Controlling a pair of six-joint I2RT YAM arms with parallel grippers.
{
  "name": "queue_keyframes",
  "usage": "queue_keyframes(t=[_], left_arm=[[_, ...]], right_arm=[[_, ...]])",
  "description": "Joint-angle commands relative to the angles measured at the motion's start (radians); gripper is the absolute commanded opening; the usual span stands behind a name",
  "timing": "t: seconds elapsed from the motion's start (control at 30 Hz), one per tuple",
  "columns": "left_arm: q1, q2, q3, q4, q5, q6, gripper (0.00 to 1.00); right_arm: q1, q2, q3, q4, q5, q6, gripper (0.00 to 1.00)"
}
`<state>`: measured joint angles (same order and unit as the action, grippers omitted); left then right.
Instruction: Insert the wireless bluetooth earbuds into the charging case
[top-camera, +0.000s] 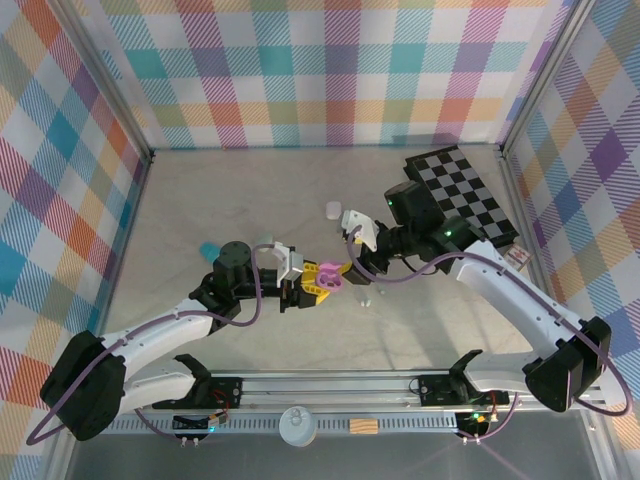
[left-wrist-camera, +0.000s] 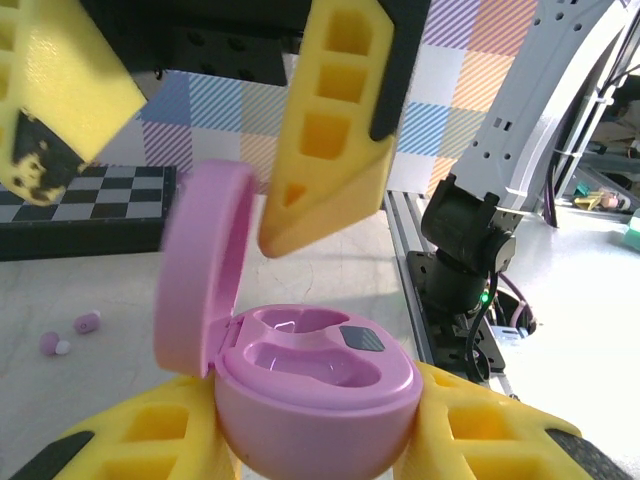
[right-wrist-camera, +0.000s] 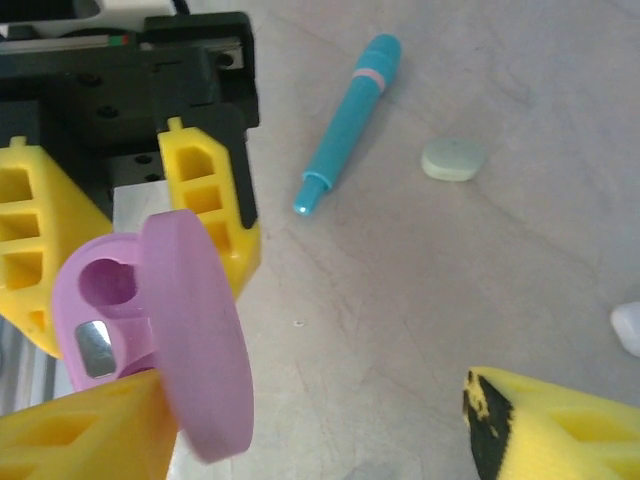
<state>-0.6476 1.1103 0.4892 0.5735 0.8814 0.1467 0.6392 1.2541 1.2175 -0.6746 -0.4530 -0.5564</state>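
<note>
Here is how things stood:
- The left hand (left-wrist-camera: 315, 440) gripped the purple charging case (left-wrist-camera: 320, 385) by its base, lid (left-wrist-camera: 200, 270) standing upright, wells facing up.
- The right hand (right-wrist-camera: 315, 400) gaped wide above the case.
- Two purple earbuds (left-wrist-camera: 88, 321) lay on the surface (left-wrist-camera: 100, 290) well apart from the case, too small to tell their pointing.

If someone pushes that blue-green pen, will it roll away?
Probably: the pen looks round and lies flat on the smooth table, so a sideways nudge would likely roll it. It looks stiff, so it probably won't bend.
</note>
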Motion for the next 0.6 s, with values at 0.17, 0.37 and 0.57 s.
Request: queue_keyframes(t=[0.17, 0.37, 0.57], left_arm=[[-0.015, -0.011, 0.017, 0.011, 0.018, 0.013, 0.20], [-0.014, -0.008, 0.013, 0.019, -0.004, 0.014, 0.20], [-0.014, 0.000, 0.021, 0.028, 0.000, 0.008, 0.20]], right_arm=[[-0.028, -0.087, -0.041, 0.066, -0.056, 0.051, 0.88], [-0.167, -0.244, -0.187, 0.362, -0.260, 0.277, 0.93], [-0.327, -0.288, -0.355, 0.669, -0.164, 0.573, 0.92]])
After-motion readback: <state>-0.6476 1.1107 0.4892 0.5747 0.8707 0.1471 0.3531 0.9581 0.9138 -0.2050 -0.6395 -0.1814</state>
